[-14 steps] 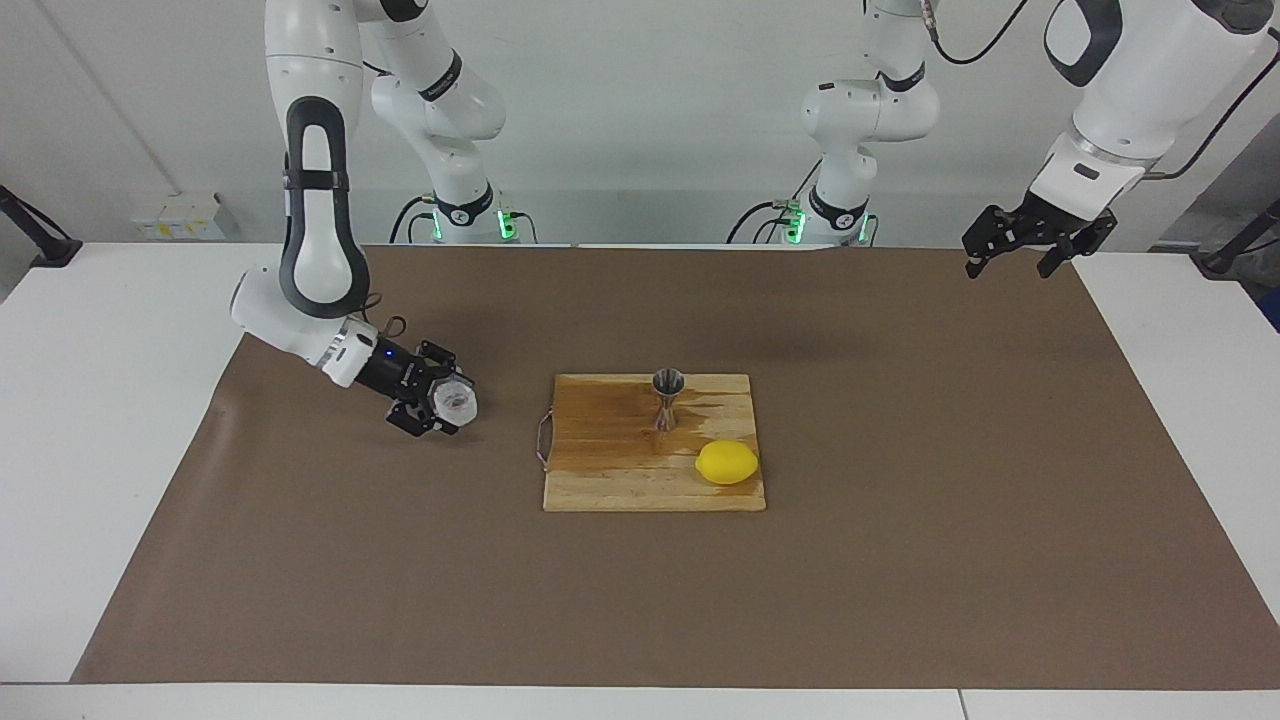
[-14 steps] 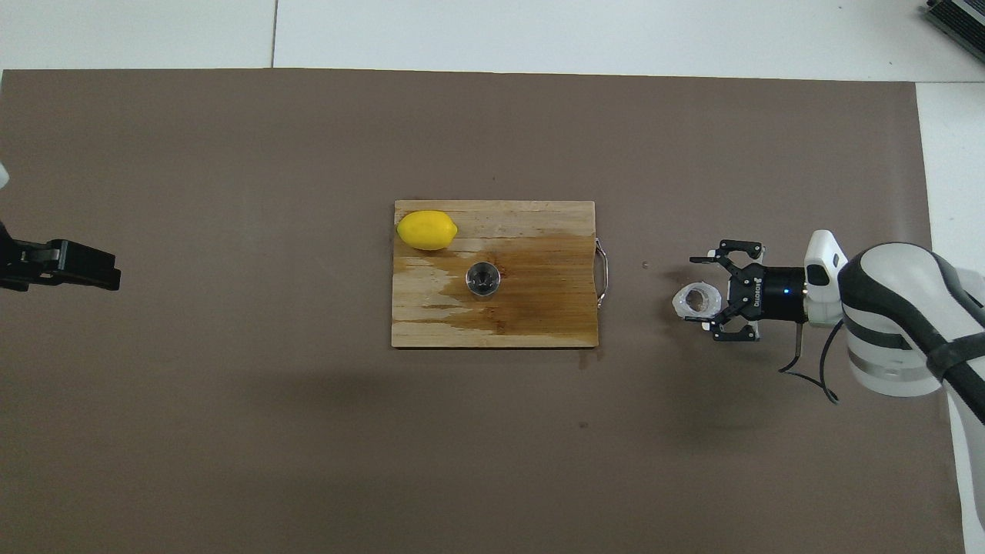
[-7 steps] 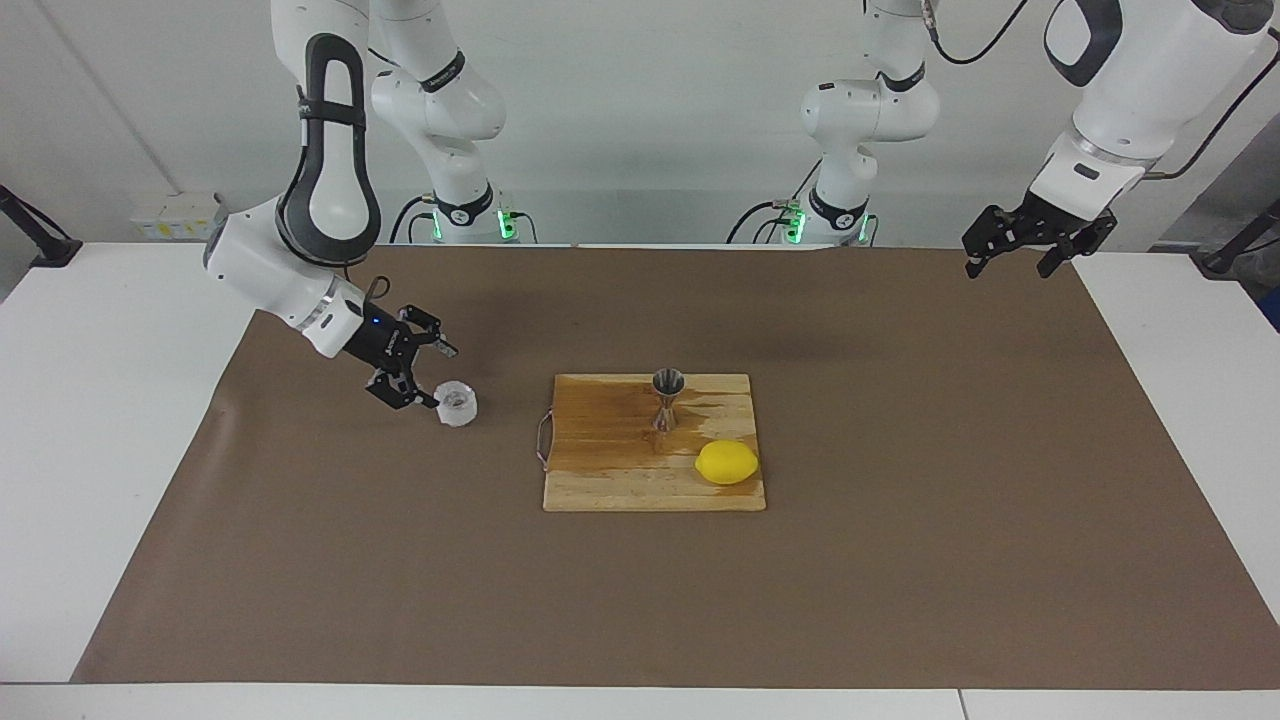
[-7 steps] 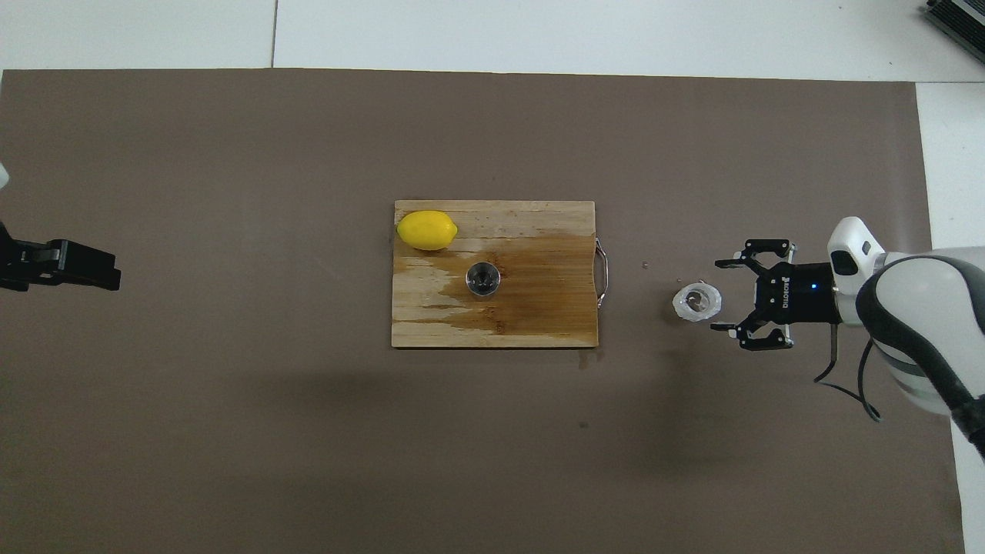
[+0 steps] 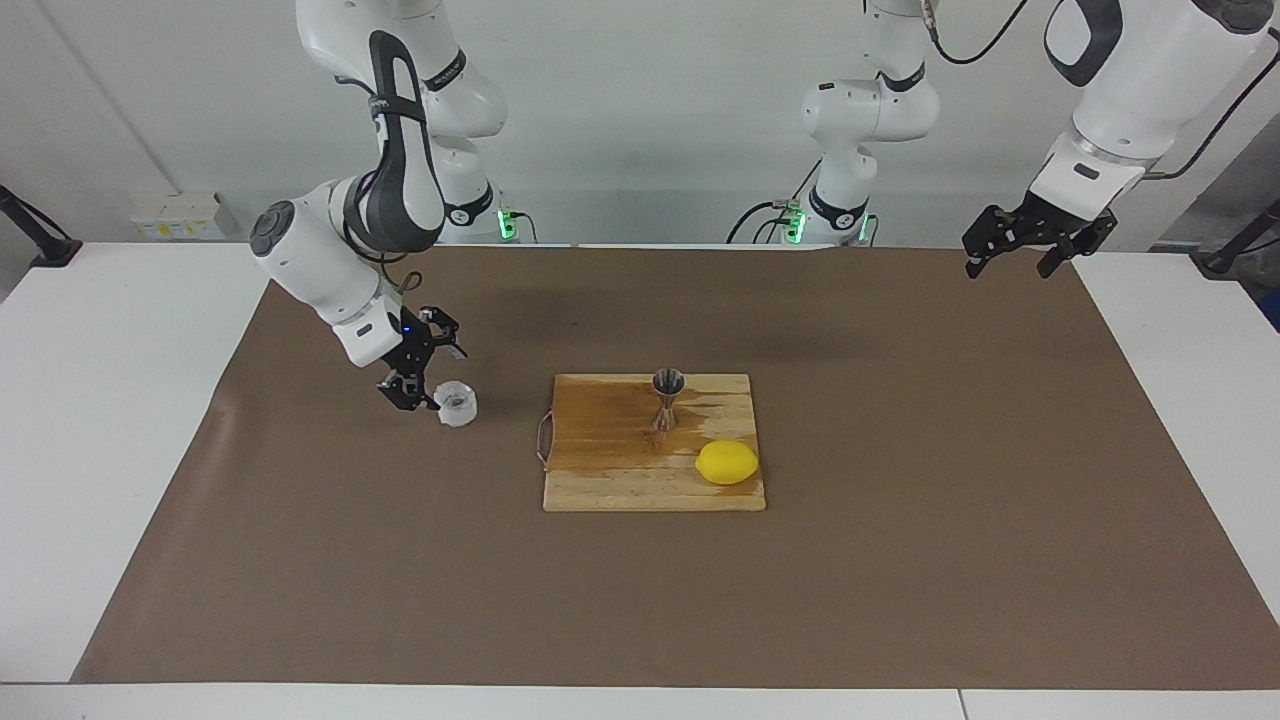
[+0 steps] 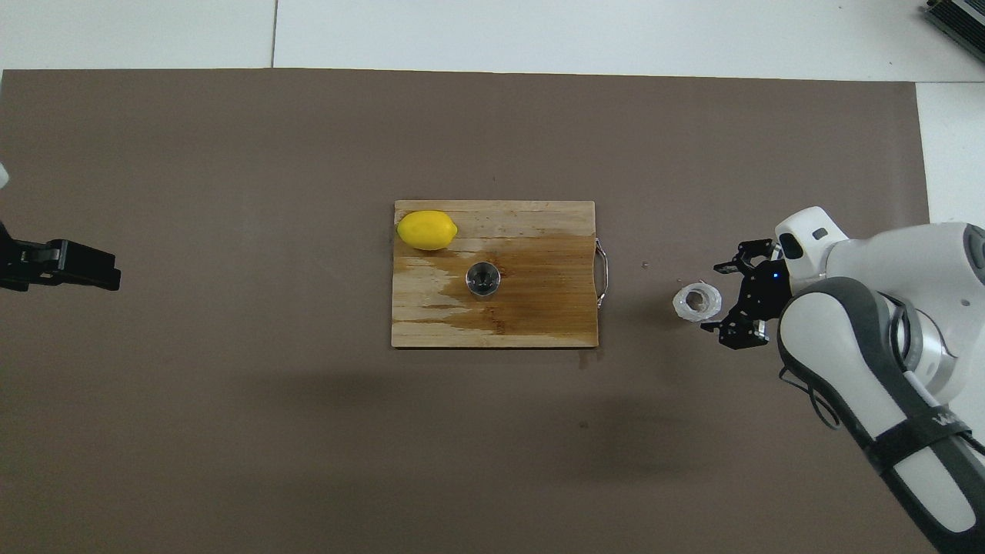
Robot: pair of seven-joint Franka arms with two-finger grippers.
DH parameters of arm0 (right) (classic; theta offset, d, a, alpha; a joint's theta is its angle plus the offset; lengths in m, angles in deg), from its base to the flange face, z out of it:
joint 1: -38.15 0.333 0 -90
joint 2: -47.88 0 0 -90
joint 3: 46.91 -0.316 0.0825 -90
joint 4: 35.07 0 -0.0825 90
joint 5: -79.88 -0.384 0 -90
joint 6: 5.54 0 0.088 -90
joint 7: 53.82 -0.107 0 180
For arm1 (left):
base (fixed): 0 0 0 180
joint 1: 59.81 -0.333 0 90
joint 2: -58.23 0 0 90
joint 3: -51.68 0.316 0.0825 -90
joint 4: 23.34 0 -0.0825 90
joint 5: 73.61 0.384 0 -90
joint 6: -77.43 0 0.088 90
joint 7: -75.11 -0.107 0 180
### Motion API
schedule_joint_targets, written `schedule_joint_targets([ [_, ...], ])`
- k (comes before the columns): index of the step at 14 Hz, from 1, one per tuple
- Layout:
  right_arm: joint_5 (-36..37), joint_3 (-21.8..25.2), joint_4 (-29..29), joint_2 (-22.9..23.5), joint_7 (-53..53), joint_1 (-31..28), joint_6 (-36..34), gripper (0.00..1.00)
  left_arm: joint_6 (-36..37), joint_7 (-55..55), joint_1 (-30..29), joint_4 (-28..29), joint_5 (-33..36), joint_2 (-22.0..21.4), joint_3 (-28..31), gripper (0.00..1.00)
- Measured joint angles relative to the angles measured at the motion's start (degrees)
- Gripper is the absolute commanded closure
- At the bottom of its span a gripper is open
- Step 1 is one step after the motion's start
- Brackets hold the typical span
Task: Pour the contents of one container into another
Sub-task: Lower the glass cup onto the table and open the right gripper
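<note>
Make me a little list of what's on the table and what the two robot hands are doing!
clear cup: upright on the brown mat, beside the board, toward the right arm's end
steel jigger: standing on the wooden board
lemon: on the board, farther from the robots than the jigger
board surface: darkened, wet-looking around the jigger
right tool: open, just beside the cup, not holding it
left tool: open, raised over its own end of the mat, waiting
</note>
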Motion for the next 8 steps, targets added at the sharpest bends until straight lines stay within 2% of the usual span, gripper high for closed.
schedule_joint_targets([
  [6,18.7,-0.1,4.3,-4.0,-38.2,4.1,-9.3,0.0,0.0,0.0,0.0,0.0,0.0,0.0,0.0,0.0],
  [8,21.7,-0.2,5.0,-4.5,-50.4,6.6,-11.9,0.0,0.0,0.0,0.0,0.0,0.0,0.0,0.0,0.0],
])
